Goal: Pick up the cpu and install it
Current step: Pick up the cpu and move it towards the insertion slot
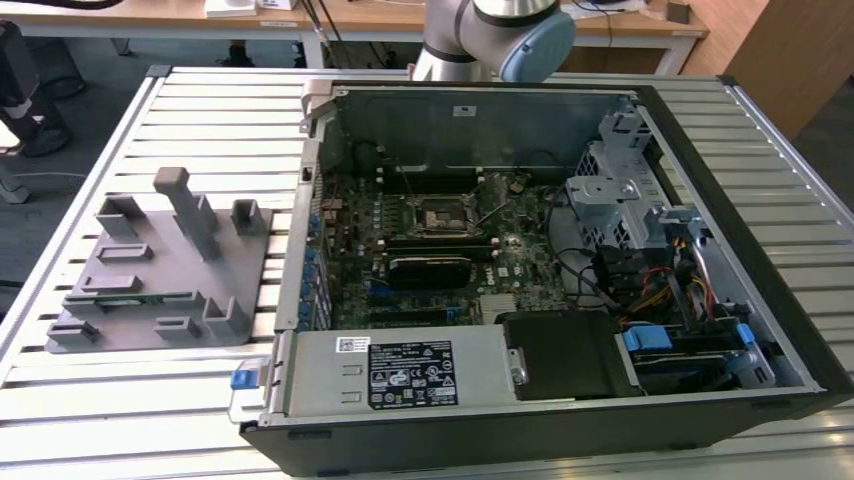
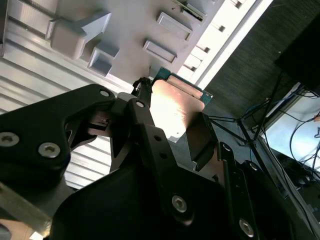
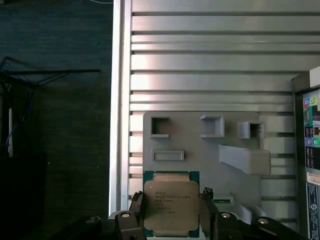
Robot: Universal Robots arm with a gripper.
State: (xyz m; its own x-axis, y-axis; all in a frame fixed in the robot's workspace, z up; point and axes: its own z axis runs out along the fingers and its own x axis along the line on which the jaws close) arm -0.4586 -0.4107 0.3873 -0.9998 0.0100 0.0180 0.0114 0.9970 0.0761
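Note:
The cpu [image 3: 171,205], a flat square chip with a silver lid and a green rim, sits between the black fingers of my gripper [image 3: 171,222], which is shut on its two opposite edges. In the second wrist view the cpu [image 2: 176,106] shows its shiny lid, clamped by the gripper [image 2: 175,131]. Chip and gripper hang high above the grey fixture plate [image 3: 200,150]. In the exterior view the black socket [image 1: 438,215] lies in the middle of the motherboard inside the open computer case [image 1: 667,120].
The grey fixture plate [image 1: 160,260] with its raised blocks lies on the slatted metal table [image 1: 200,100], at the exterior view's left of the case. The arm [image 1: 494,30] rises behind the case. Dark floor and cables lie beyond the table edge [image 3: 120,100].

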